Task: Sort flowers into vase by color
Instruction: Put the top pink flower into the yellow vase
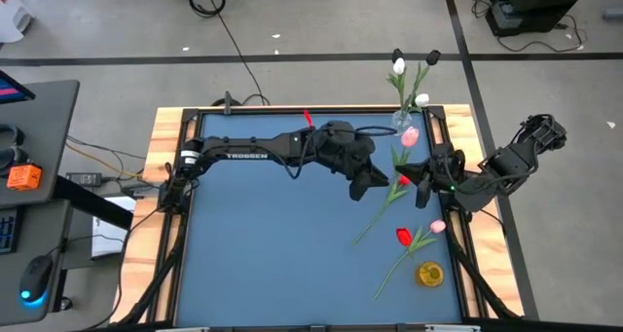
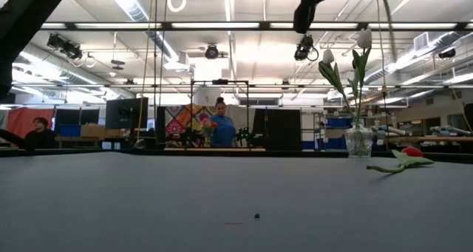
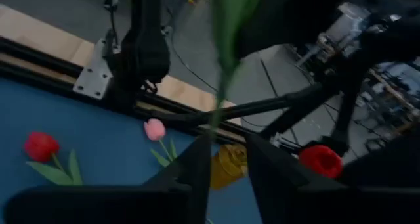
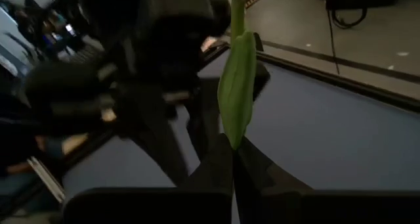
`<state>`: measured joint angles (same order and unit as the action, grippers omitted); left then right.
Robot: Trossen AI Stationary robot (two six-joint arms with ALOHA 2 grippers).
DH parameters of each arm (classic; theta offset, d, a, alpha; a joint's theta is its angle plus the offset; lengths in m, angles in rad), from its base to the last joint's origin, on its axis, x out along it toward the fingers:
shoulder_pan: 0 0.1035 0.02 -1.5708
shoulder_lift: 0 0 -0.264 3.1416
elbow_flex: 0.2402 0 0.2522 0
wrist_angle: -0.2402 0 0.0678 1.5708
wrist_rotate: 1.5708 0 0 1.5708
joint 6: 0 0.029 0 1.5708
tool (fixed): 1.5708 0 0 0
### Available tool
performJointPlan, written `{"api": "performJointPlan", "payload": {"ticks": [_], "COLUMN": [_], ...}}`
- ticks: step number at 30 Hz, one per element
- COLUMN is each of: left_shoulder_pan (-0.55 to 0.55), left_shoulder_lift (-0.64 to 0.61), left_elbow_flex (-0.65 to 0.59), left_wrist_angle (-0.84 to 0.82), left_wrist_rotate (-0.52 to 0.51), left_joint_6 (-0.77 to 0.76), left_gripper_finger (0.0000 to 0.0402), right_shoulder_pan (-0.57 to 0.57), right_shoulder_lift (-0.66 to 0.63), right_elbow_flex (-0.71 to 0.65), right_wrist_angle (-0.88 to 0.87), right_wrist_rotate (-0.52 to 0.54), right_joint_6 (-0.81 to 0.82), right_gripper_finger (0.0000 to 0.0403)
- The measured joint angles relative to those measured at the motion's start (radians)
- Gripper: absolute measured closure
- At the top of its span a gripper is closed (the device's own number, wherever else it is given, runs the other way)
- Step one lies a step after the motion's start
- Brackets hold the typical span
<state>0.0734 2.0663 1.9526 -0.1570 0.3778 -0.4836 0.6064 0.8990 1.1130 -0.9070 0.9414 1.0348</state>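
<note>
A pink tulip (image 1: 402, 181) hangs in the air between my two grippers over the table's right part, its green stem (image 1: 375, 220) slanting toward the near edge. My right gripper (image 1: 421, 179) is shut on it. My left gripper (image 1: 382, 184) is open, and the stem (image 3: 220, 112) stands in the gap between its fingers, close to one finger (image 3: 197, 168); whether it touches, I cannot tell. A clear vase (image 1: 403, 126) at the far right edge holds white and black tulips, with a pink head (image 1: 409, 135) beside it. Two red tulips (image 1: 403, 237) and a pink one (image 1: 437, 227) lie on the table. My right gripper pinches the pink tulip between its two shut fingers (image 4: 230, 168), at the stem where a green leaf (image 4: 236, 79) begins. The leaf and stem rise straight away from the fingertips. The flower is lifted clear of the table, its pink head (image 3: 321, 159) close by this gripper.
A small yellow vase (image 1: 429, 274) sits near the right near corner, beside two of the lying tulips (image 3: 41, 146). The table's left and middle blue surface (image 1: 263, 244) is bare. Wooden rails (image 1: 165, 128) frame the table. People sit and stand far off in the room behind.
</note>
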Motion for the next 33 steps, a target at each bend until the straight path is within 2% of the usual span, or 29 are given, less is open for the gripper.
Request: {"api": "performJointPlan", "payload": {"ticks": [3, 7, 12, 17, 21, 25, 29, 33], "left_shoulder_pan": [0.013, 0.024, 0.025, 0.018, 0.006, -0.012, -0.022, -0.026], "left_shoulder_lift": [-0.016, -0.052, -0.111, -0.135, -0.134, -0.134, -0.134, -0.134], "left_elbow_flex": [0.0, 0.001, 0.001, 0.002, 0.0, 0.0, 0.0, 0.0], "left_wrist_angle": [-0.038, -0.105, -0.158, -0.224, -0.271, -0.282, -0.281, -0.281], "left_wrist_rotate": [0.041, 0.041, -0.042, -0.126, -0.139, -0.162, -0.177, -0.178], "left_joint_6": [0.0, 0.041, 0.104, 0.15, 0.147, 0.134, 0.107, 0.082], "left_gripper_finger": [0.0265, 0.0237, 0.023, 0.023, 0.023, 0.023, 0.023, 0.023], "right_shoulder_pan": [0.001, 0.023, 0.102, 0.25, 0.393, 0.512, 0.581, 0.642], "right_shoulder_lift": [-0.019, -0.051, -0.105, -0.146, -0.165, -0.18, -0.183, -0.171], "right_elbow_flex": [0.0, 0.0, 0.0, 0.0, 0.0, 0.0, 0.0, 0.0], "right_wrist_angle": [-0.054, -0.134, -0.227, -0.258, -0.222, -0.112, 0.01, 0.054], "right_wrist_rotate": [-0.031, -0.114, -0.222, -0.233, -0.272, -0.258, -0.257, -0.273], "right_joint_6": [-0.019, -0.047, -0.038, -0.013, -0.024, -0.081, -0.163, -0.175], "right_gripper_finger": [0.04, 0.04, 0.04, 0.04, 0.04, 0.04, 0.04, 0.0401]}}
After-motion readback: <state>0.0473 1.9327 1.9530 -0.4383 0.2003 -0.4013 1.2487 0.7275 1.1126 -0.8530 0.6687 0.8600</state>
